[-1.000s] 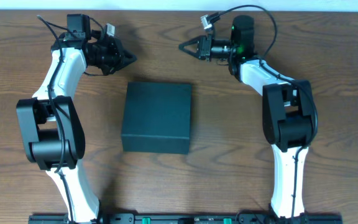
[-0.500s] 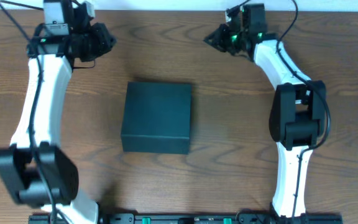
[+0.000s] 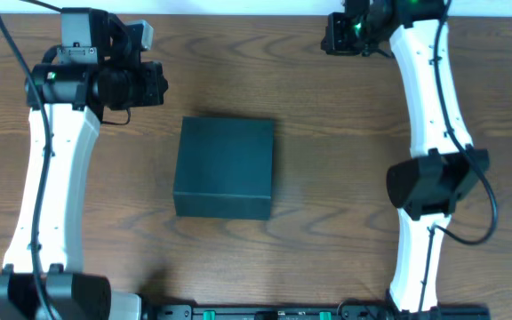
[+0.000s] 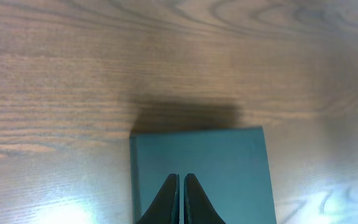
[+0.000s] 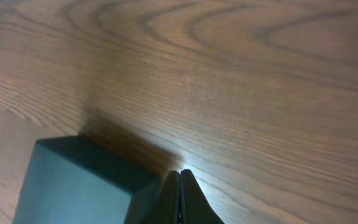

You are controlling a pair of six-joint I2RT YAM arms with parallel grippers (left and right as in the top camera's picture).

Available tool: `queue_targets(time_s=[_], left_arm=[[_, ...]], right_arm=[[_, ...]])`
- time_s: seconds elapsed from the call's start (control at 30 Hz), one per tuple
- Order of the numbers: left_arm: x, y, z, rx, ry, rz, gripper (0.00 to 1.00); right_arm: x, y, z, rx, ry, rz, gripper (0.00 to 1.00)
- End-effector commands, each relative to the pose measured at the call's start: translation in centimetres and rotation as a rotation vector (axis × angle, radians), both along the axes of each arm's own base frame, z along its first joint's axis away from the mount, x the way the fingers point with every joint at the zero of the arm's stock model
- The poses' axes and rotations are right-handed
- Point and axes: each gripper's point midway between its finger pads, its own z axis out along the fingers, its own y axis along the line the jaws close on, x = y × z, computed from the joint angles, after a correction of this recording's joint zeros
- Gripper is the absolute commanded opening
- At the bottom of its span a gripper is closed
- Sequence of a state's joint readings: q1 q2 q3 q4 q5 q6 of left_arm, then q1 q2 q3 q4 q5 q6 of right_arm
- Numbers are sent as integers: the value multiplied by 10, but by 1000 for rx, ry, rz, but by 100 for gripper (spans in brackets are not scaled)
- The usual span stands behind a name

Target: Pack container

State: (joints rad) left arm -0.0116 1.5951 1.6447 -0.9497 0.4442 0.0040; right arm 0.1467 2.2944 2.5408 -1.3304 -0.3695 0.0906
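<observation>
dark brown wood grain covers the whole surface (image 3: 327, 204), with a pale strip running beyond its far edge and a black rail (image 3: 256, 313) along its near edge. the container (image 3: 225, 167) lies flat near the middle of the surface, a little nearer the left edge than the right, with its lid down and its matte dark green-black top facing up.

the left arm (image 3: 47, 178) rises from the near-left corner and reaches toward the far edge. the left tool (image 4: 181, 182) hangs in the air off the container's far-left corner, near it but not touching. seen from the left wrist, its two fingers (image 4: 168, 198) are pressed together with only a hairline between them and nothing held. they show in front of the container's top, and the box's shadow falls on the wood beyond.

the right arm (image 3: 438, 98) stands up from the near-right part of the surface and stretches to the far edge. there the right tool (image 5: 179, 179) sits high, well apart from the container. seen from the right wrist, its fingers (image 5: 194, 208) meet in a single dark wedge, tight together and gripping nothing. the container's far end, with both far corners, shows low at the left of that view, and wood grain fills the rest.
</observation>
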Motion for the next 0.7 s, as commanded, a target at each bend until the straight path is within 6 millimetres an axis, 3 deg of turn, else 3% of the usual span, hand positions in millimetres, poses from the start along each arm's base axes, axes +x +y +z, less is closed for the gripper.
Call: queue_targets(time_s=[0.0,0.07,0.17,0.3,0.47,0.67], left_arm=[[-15,0,28,41,-83,-51,6],[-28,1,41,50,-113,-62,6],[-48,6,66,104,-209,-75,6],[-66,13,78,138,-309,-41,6],[-72,12,50,81,-336,17,6],[-69,-20,-2,-64,-184,-90,6]], right_arm=[[-21,-8,73,-86,-191,46,2],[-35,-19,97,-125,-235,18,2],[-54,-32,118,-141,-281,2,2],[-80,-46,116,-120,-293,-17,2],[-125,-42,74,-102,-270,11,2],[-194,-10,-1,-19,-131,87,2]])
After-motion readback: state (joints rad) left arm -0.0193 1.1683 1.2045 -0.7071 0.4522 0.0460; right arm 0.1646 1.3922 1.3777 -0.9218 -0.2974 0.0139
